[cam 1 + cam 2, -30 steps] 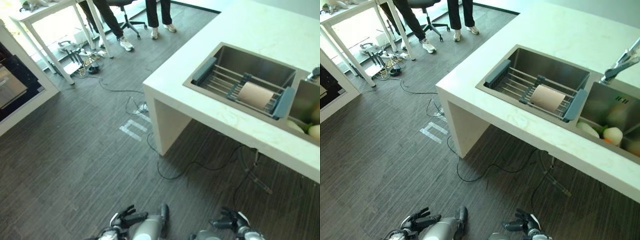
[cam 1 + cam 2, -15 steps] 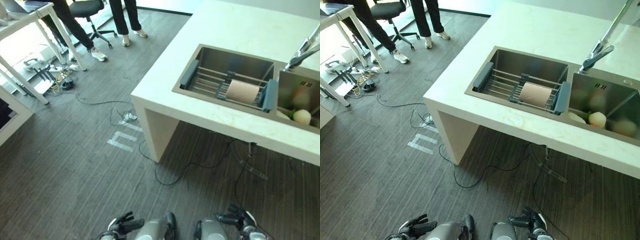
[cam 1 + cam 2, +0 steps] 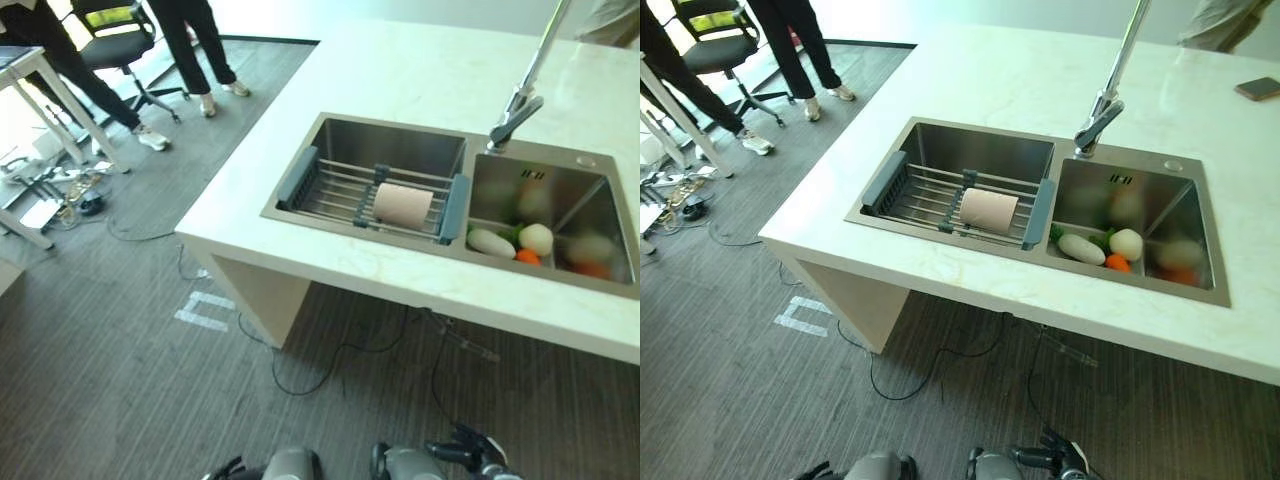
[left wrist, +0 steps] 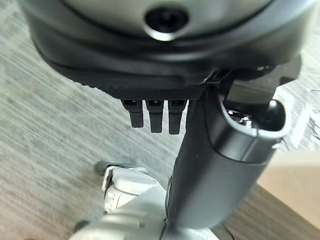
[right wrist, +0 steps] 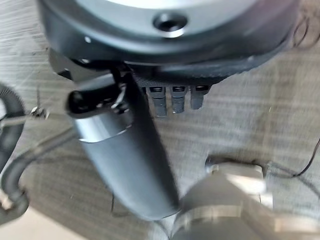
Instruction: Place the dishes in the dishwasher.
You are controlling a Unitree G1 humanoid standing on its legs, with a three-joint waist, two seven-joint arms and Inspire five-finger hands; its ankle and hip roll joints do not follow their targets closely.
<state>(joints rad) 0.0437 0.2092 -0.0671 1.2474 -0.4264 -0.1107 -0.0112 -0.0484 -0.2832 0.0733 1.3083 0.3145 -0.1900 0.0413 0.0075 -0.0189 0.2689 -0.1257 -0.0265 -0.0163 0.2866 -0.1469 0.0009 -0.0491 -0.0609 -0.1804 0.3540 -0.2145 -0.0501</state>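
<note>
A white counter (image 3: 970, 90) with a double stainless sink (image 3: 940, 140) was seen across the upper and middle part of the right eye view. Over the left basin a grey-ended wire drying rack (image 3: 925, 195) was set, and on it, right of centre, a pale pinkish-beige cylindrical dish, apparently a cup or mug (image 3: 988, 209), was laid on its side with its long axis running roughly left to right in the frame. In the right basin, under a tall chrome faucet (image 3: 1110, 90), vegetables (image 3: 1110, 248) were gathered, among them a white elongated one, a pale round one and an orange piece. A dark flat object, possibly a phone (image 3: 1257, 89), was seen at the upper right of the counter. Persons' legs and an office chair (image 3: 710, 50) were visible at the upper left. No dishwasher could be made out.

The right hand (image 3: 1055, 461) was held low at the bottom edge, right of centre, with its fingers relaxed and nothing in them; in the right wrist view short straight fingers (image 5: 172, 100) and the thumb were seen over bare floor. The left hand (image 4: 155, 115) was likewise found empty and uncurled in its own wrist view.

The cup was judged to lie well apart from both hands, up the frame and slightly left of the right hand, nearly above the gap between the arms. The right hand was nearer. An approach to the counter was judged necessary before any grasp across the cup's short axis.
</note>
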